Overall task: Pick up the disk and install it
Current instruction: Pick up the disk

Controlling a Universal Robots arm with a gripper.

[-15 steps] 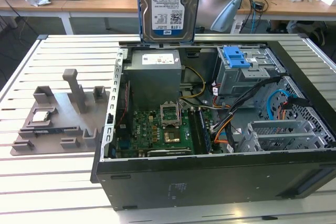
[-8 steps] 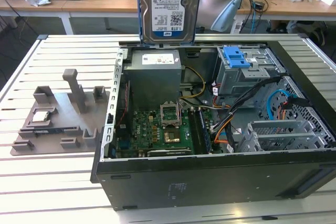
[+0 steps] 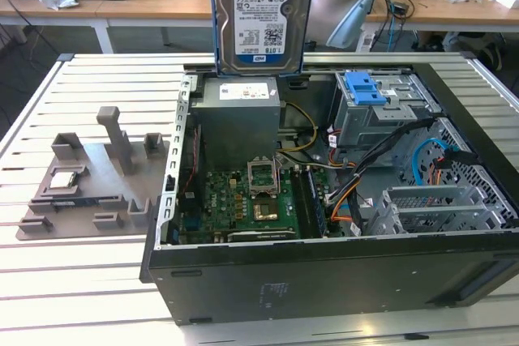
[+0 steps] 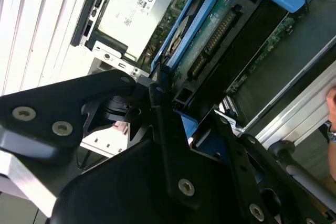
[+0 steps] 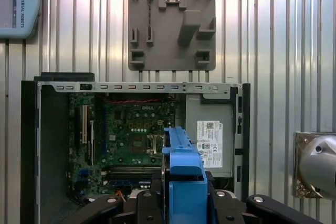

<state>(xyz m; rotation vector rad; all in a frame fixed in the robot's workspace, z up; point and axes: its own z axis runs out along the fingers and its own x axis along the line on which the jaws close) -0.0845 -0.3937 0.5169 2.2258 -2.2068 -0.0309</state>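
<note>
The hand (image 5: 185, 200) is clamped on the blue-framed disk (image 3: 259, 18). It holds the disk upright in the air above the open computer case (image 3: 324, 277), near the power supply (image 3: 240, 103). The case stands on the slatted surface (image 3: 73, 289).

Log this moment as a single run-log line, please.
gripper: shut on disk | disk: held upright above open computer case | install: not yet done

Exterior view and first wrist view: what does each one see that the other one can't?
The exterior view gives the disk face-on, printed label showing, and the blue latch piece. The first wrist view gives the disk edge-on, its blue bracket toward the camera. Both share the motherboard and the grey tray with the processor chip.
</note>
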